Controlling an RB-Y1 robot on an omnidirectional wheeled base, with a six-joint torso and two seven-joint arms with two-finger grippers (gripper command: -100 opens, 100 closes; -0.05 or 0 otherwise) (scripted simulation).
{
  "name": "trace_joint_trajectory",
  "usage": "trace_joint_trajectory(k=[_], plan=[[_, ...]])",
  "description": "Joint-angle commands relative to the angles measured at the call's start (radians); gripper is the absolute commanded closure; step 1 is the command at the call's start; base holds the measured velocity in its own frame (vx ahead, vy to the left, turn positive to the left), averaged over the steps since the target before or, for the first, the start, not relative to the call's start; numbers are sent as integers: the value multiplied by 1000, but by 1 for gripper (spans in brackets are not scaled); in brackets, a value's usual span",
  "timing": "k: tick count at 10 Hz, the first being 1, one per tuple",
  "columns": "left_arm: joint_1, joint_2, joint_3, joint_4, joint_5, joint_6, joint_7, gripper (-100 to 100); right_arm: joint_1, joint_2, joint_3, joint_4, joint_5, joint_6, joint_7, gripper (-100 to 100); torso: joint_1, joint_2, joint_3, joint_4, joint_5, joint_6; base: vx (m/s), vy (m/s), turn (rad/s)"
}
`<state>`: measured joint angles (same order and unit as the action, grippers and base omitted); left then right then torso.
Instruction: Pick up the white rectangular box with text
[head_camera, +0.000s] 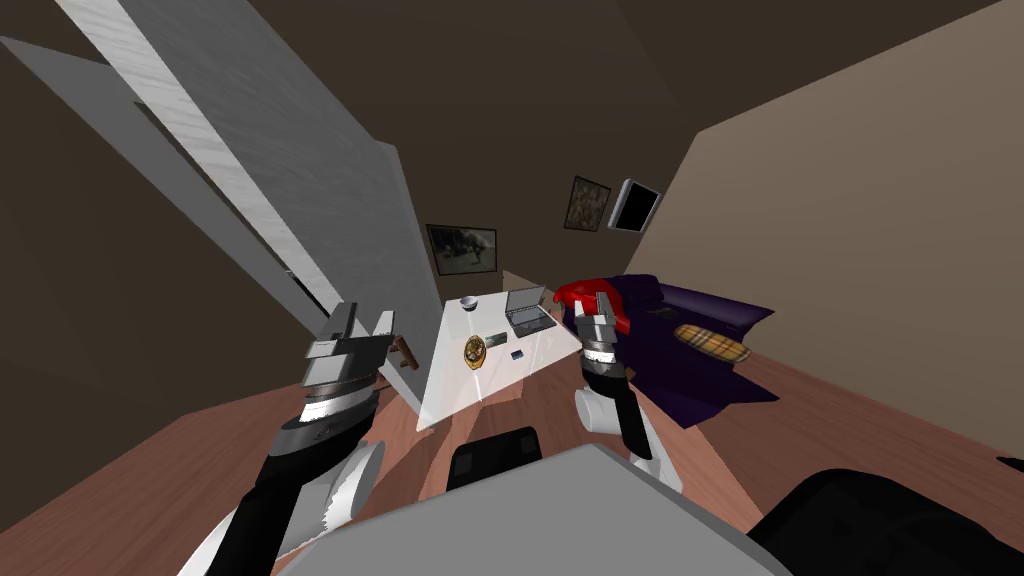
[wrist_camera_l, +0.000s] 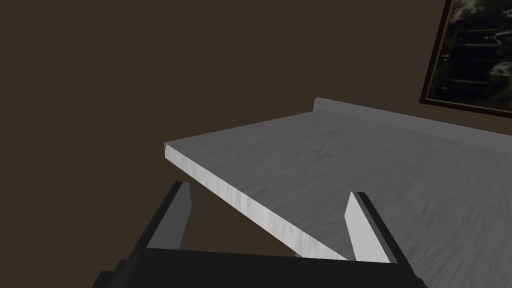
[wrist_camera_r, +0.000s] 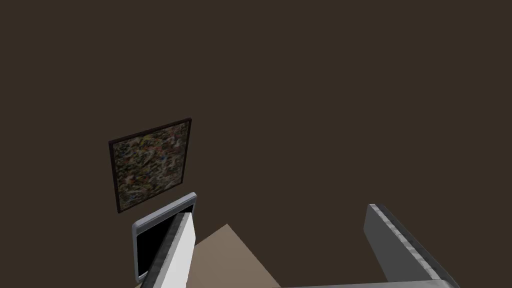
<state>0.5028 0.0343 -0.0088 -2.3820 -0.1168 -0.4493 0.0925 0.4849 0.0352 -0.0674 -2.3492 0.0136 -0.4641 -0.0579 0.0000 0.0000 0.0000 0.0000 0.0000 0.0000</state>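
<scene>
Head view: box (head_camera: 494, 340) lies flat on the white table (head_camera: 445, 385), just below frame centre, between a yellow disc (head_camera: 474, 351) and a laptop (head_camera: 528, 310). Its print is too small to read. A bowl (head_camera: 468, 301) sits at the table's far end, and a small dark item (head_camera: 517, 354) is just right of the box. Left gripper (head_camera: 365, 318) is raised at centre-left, well apart from the box, before a grey board (head_camera: 300, 170). In the left wrist view its fingers (wrist_camera_l: 362, 227) stand wide apart and hold nothing, with the board's edge beyond them. Right gripper (head_camera: 594, 303) is raised right of centre, in front of a red object (head_camera: 575, 292) on a purple sofa (head_camera: 700, 310). Its fingers (wrist_camera_r: 395, 240) are spread wide and empty.
</scene>
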Motion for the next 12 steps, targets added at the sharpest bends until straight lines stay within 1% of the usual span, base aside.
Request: trace_joint_trajectory(k=[1, 3, 5, 6, 7, 8, 10, 11, 12], plan=[[0, 0, 0, 0, 0, 0, 0, 0, -1, -38, 6, 16, 14, -1, 5, -100, 0, 0, 0, 0, 0, 0, -56, -25, 49], [0, 0, 0, 0, 0, 0, 0, 0, -4, -98, 21, 54, 46, -2, 15, -100, -3, 8, 4, 2, -1, 0, -159, -61, 91], [0, 0, 0, 0, 0, 0, 0, 0, -8, -155, 43, 110, 93, -5, 29, -100, -5, 11, 6, 2, -1, 0, -176, -65, 126], [0, 0, 0, 0, 0, 0, 0, 0, -8, -165, 43, 110, 93, -5, 29, -100, -5, 12, 7, 3, -1, 0, -131, -56, 56], [0, 0, 0, 0, 0, 0, 0, 0, -10, -201, 55, 145, 122, -7, 37, -100, -5, 10, 6, 2, -1, 0, -89, -42, 115], [0, 0, 0, 0, 0, 0, 0, 0, -10, -201, 55, 145, 122, -7, 37, -100, -4, 7, 4, 2, -1, 0, -61, -30, 70], [0, 0, 0, 0, 0, 0, 0, 0, -14, -270, 82, 219, 185, -11, 53, -100, -3, 6, 3, 1, -1, 0, -126, -40, 178], [0, 0, 0, 0, 0, 0, 0, 0, -14, -274, 82, 228, 185, -11, 53, -100, -4, 9, 5, 2, -1, 0, -113, -34, 108], [0, 0, 0, 0, 0, 0, 0, 0, -16, -312, 97, 275, 220, -14, 62, -100, -3, 7, 5, 2, -1, 0, -94, -30, 163]])
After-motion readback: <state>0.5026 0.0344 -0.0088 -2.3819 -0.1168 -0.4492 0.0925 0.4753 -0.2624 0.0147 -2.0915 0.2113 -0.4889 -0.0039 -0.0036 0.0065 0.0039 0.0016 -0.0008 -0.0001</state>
